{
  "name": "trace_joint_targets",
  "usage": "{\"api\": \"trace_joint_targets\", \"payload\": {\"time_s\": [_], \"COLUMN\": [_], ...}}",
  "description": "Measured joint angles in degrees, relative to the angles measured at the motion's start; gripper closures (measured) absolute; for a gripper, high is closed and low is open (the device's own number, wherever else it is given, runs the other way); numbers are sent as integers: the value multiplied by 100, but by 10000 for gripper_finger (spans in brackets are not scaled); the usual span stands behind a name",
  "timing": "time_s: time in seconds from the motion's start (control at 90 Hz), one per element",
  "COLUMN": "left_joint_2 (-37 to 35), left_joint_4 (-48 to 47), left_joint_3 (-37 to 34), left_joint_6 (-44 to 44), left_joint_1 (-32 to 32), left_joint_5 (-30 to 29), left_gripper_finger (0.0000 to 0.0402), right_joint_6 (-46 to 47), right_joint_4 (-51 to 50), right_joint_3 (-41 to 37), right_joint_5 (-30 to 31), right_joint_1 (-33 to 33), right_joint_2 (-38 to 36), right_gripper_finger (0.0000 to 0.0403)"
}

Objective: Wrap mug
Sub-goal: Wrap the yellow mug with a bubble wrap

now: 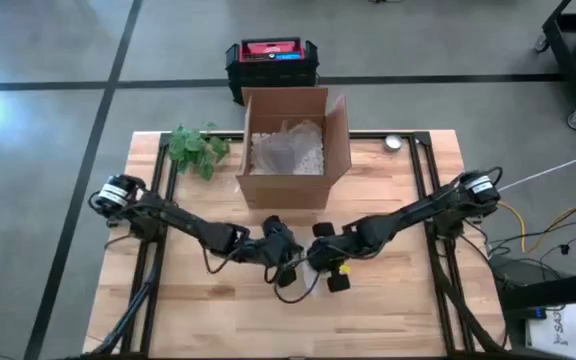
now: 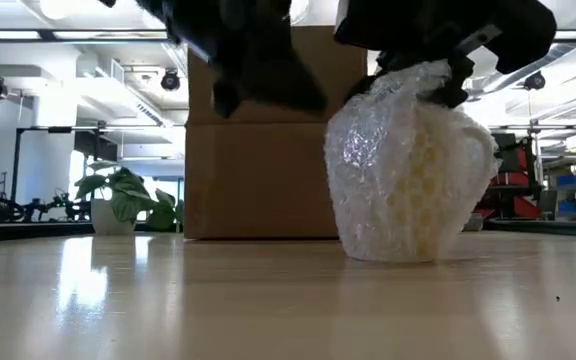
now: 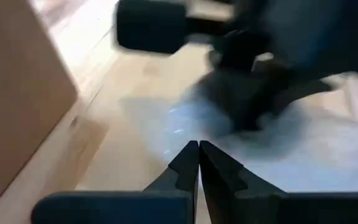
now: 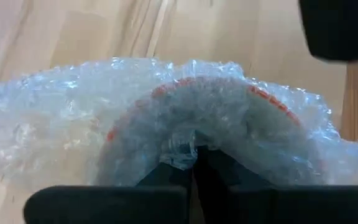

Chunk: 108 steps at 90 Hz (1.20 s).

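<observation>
With the mug (image 2: pixel 410 165) already swathed in wrap (image 4: pixel 73 118) near the box (image 1: pixel 290 148), the right gripper (image 4: pixel 194 163) pinches the wrap at its rim. The left gripper (image 3: pixel 198 163), jaws pressed together and empty, hovers just left of it. Tucking seems in hand; next likely calls for pushing loose wrap into the mouth.

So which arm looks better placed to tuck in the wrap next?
Probably the right. Its right gripper is pinching the clear bubble wrap over the pale mug's mouth. The left gripper is shut on nothing, beside the bundle.
</observation>
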Motion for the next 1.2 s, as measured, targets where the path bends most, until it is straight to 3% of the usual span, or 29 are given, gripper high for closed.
{"api": "trace_joint_targets", "payload": {"time_s": [0.222, 0.422, 0.611, 0.922, 1.2], "left_joint_2": [188, 672, 988, 1022, 1017], "left_joint_4": [1083, 1371, 1412, 1406, 1409], "left_joint_3": [58, 54, 250, 285, 277], "left_joint_6": [330, 390, 386, 393, 395], "left_joint_1": [-25, 63, 75, 82, 80], "left_joint_5": [358, 391, 355, 438, 447], "left_gripper_finger": [402, 402, 402, 402, 402], "right_joint_6": [-65, -99, -58, -54, 51], "right_joint_4": [35, 65, -130, -1570, -1378], "right_joint_3": [-7, -9, 12, 890, 730], "right_joint_5": [1, 21, -6, -2, -40], "right_joint_1": [0, -1, 4, 2, 167], "right_joint_2": [2, 7, -73, -604, -102], "right_gripper_finger": [403, 403, 403, 403, 403]}}
